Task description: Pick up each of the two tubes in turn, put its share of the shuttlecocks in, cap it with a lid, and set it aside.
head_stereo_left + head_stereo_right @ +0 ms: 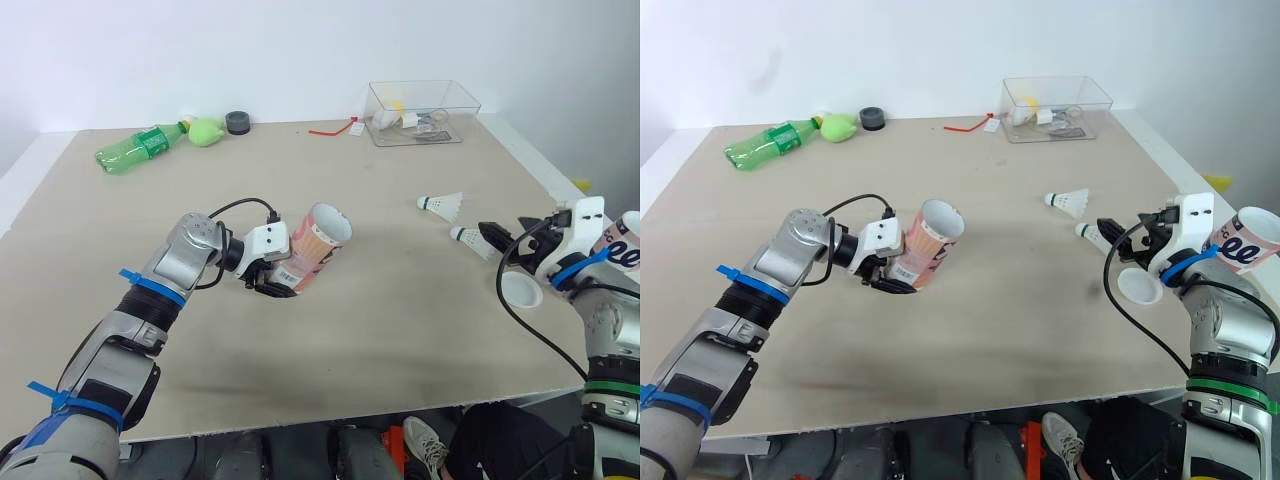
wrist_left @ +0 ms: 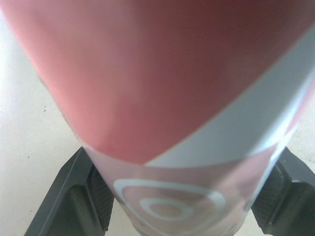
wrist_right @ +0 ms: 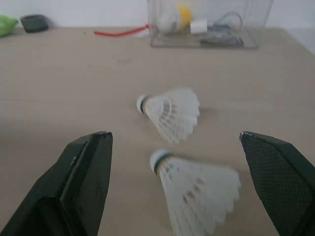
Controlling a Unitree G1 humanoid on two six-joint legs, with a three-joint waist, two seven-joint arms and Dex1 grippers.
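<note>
Left gripper (image 1: 273,284) clamped on the pink tube (image 1: 318,245); right gripper (image 3: 173,136) wide open and empty.
We recorded, from largest to smallest: the table (image 1: 400,330); a clear box (image 1: 420,110) at its far edge; a green bottle (image 1: 135,148) lying at the far left; the pink tube, gripped near its base between both left fingers, left of centre, tilted with its open mouth up and away from the robot; a second tube (image 1: 1250,238) at the right edge beside the right wrist; a white lid (image 1: 521,291) just beside the right arm; two shuttlecocks (image 1: 441,204) lying close together on the right half, the nearer shuttlecock (image 1: 468,237) just ahead of the spread right fingers.
</note>
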